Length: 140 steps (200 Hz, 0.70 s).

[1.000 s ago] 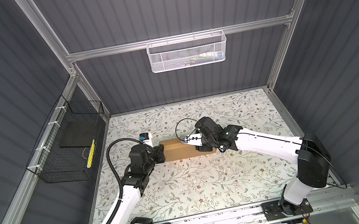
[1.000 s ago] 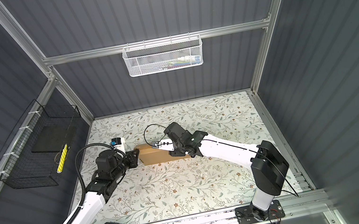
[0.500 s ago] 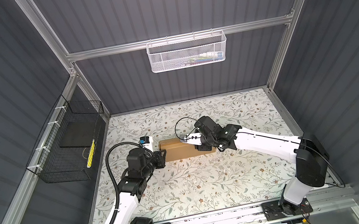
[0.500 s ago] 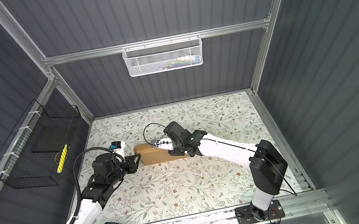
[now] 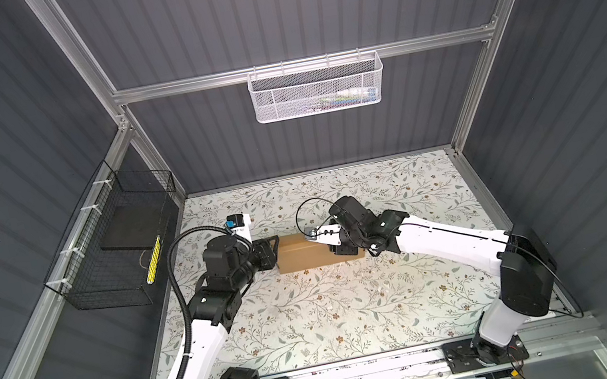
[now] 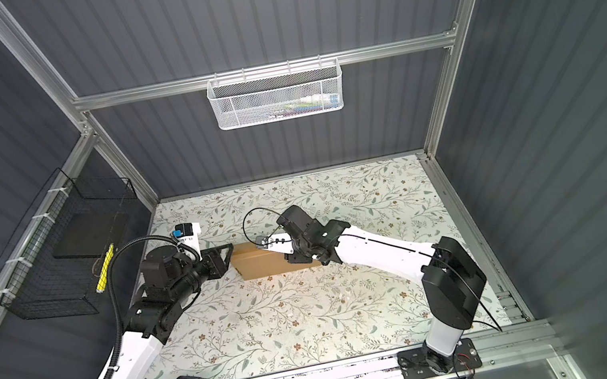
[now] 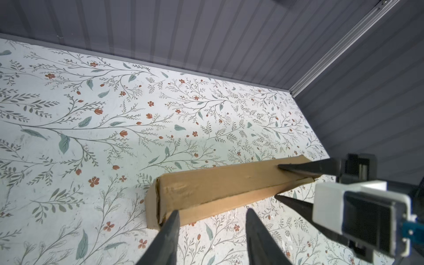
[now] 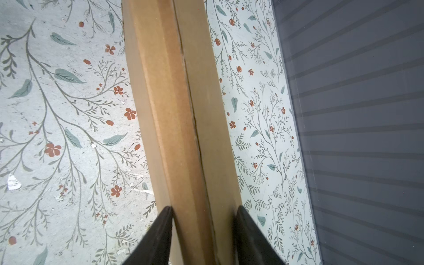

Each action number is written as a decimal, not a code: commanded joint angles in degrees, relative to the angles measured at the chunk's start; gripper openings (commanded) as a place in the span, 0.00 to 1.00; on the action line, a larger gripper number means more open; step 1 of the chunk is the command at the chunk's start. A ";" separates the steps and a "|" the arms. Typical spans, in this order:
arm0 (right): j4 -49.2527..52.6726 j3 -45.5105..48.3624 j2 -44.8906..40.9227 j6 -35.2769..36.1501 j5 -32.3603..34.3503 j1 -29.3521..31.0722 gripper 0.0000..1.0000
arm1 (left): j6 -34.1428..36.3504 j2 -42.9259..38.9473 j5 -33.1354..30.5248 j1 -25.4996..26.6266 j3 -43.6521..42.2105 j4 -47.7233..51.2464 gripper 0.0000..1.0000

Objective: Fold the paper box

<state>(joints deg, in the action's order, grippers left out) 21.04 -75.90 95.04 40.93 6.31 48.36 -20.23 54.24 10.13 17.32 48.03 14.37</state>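
Observation:
The paper box (image 5: 304, 251) (image 6: 264, 263) is a long, closed brown cardboard box lying flat on the flowered table. It shows lengthwise in both wrist views (image 7: 218, 185) (image 8: 174, 114). My left gripper (image 5: 273, 253) (image 7: 212, 213) is open beside the box's left end, with only table between its fingertips; one finger (image 7: 171, 227) is close to the box's corner. My right gripper (image 8: 204, 208) (image 5: 340, 249) is shut on the box's right end, one finger on each long side. Its fingers (image 7: 302, 169) also show in the left wrist view, straddling the far end.
A black wire basket (image 5: 114, 249) holding a black flat slab hangs on the left wall, close to my left arm. A white mesh basket (image 5: 317, 87) hangs high on the back wall. Grey walls close the table on three sides.
My left gripper has opened and risen a little, with almost no move sideways. The right gripper has stayed clamped on the box, which has barely moved.

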 commanded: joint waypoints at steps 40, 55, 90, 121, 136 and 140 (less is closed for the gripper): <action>0.93 -0.66 0.83 -1.20 -1.38 -0.37 0.43 | -4.01 6.13 3.67 -3.70 1.94 0.49 0.48; 0.91 -0.75 0.84 -1.20 -1.28 -0.37 0.43 | -4.69 7.07 4.57 -4.93 1.52 0.31 0.48; 0.91 -0.85 0.84 -1.12 -1.30 -0.37 0.41 | -4.93 8.55 5.02 -6.92 0.25 0.31 0.47; 2.47 -1.33 1.34 -1.51 -1.55 -0.37 0.40 | -4.89 9.51 6.58 -7.81 -1.06 -0.65 0.46; 2.61 -1.29 1.41 -1.60 -1.51 -0.37 0.40 | -4.99 10.06 7.25 -7.91 -1.55 -1.22 0.45; 2.58 -1.34 1.45 -1.64 -1.62 -0.37 0.40 | -5.00 10.28 7.39 -7.92 -1.75 -1.34 0.45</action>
<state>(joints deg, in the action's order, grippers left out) 21.34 -75.99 95.11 40.60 5.72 48.25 -24.73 63.51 15.16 9.72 47.66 13.87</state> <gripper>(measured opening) 0.401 0.457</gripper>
